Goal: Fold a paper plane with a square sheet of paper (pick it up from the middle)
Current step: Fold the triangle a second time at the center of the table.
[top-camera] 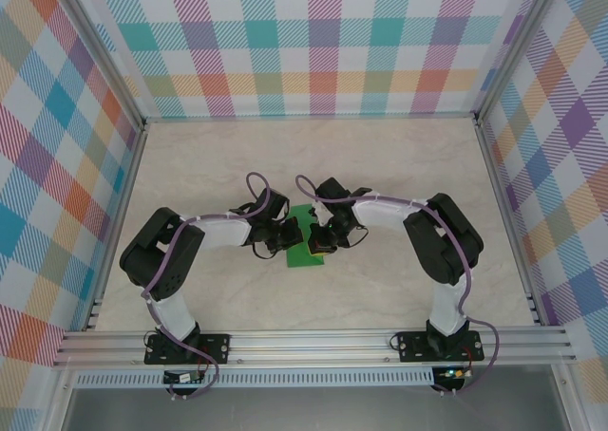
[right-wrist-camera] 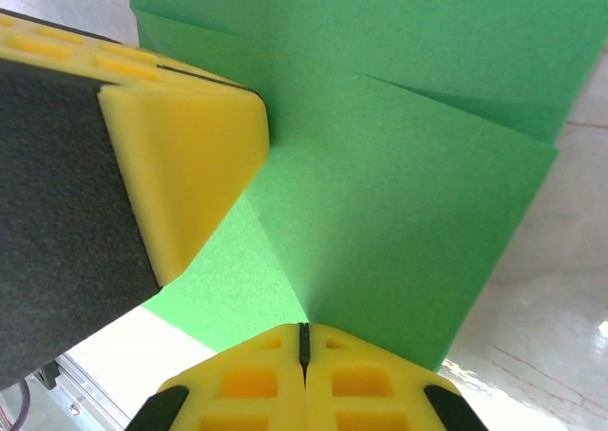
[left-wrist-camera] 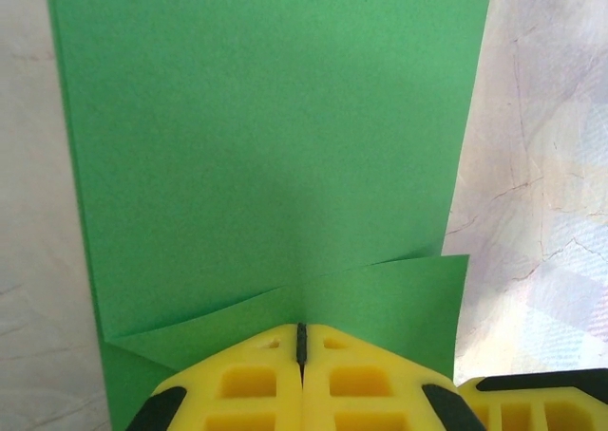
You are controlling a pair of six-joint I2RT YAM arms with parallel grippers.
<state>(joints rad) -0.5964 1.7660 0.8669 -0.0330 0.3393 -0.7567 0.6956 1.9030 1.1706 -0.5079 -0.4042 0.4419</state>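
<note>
The square sheet of paper (top-camera: 304,252) is bright green and lies in the middle of the table between both arms, folded into overlapping layers (left-wrist-camera: 266,146). My left gripper (top-camera: 286,234) comes in from the left and is shut, its yellow jaws (left-wrist-camera: 302,341) pinching a raised ridge of the paper. From the right, my right gripper (top-camera: 321,242) is also shut, nipping a ridge of the green paper (right-wrist-camera: 399,184) where its jaws (right-wrist-camera: 304,341) meet. In the right wrist view the left gripper's yellow finger (right-wrist-camera: 180,156) stands close by over the paper. The two grippers sit almost tip to tip.
The pale marble tabletop (top-camera: 399,165) stretches behind and to both sides of the paper. Checked walls (top-camera: 323,42) with metal frame posts close in the back and sides. An aluminium rail (top-camera: 313,341) carrying the arm bases runs along the near edge.
</note>
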